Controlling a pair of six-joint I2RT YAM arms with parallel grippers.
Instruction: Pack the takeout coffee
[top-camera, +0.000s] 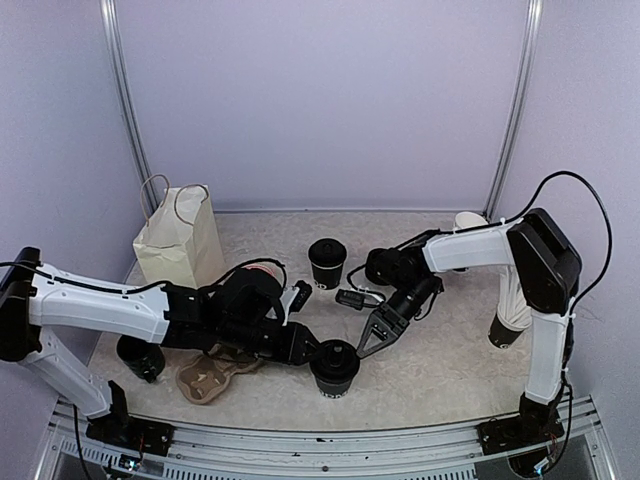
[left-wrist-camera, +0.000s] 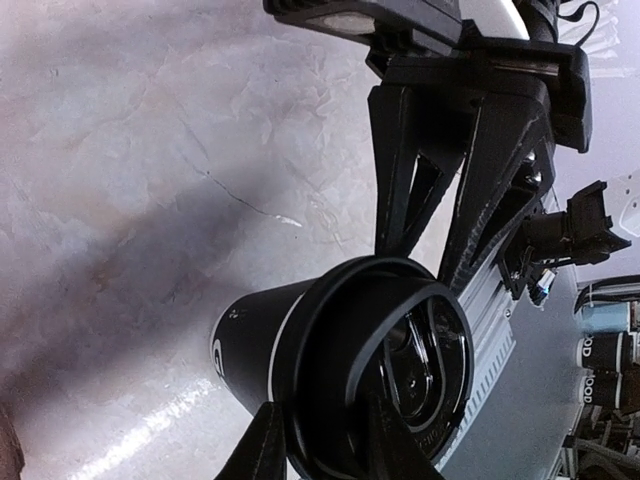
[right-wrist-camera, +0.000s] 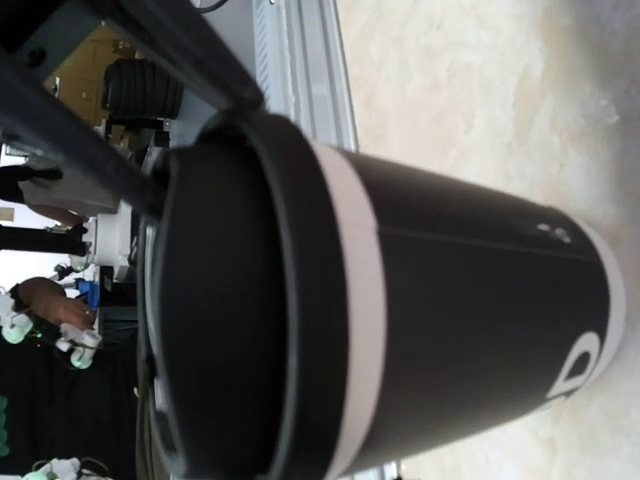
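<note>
Filling both wrist views, the round black lid (right-wrist-camera: 220, 300) sits on the takeout coffee cup (right-wrist-camera: 470, 310), a black cup with a white band under the lid and white print low on its side. It stands upright on the mottled table (top-camera: 440, 370), at about 6 o'clock of the table's middle, close to the near rail.

Reaching in from 9 o'clock, the left gripper (left-wrist-camera: 325, 445) has one finger outside the lid's rim and the other over the lid's top. Whether it pinches the rim or only brackets it cannot be told. From about 1 o'clock the right gripper (left-wrist-camera: 420, 262) comes down on the right edge of the same lid, its two fingers narrowly apart at the rim. Its hold cannot be told either.

At 12 o'clock of the coffee stands a second lidded black cup (top-camera: 327, 262). A cardboard cup carrier (top-camera: 205, 378) lies at 9 o'clock, partly under the left arm, and farther out another black cup (top-camera: 140, 358). A paper bag (top-camera: 180, 245) with handles stands at 10 o'clock. A black cup of long white straws stands at 2 o'clock, beside the right arm.
</note>
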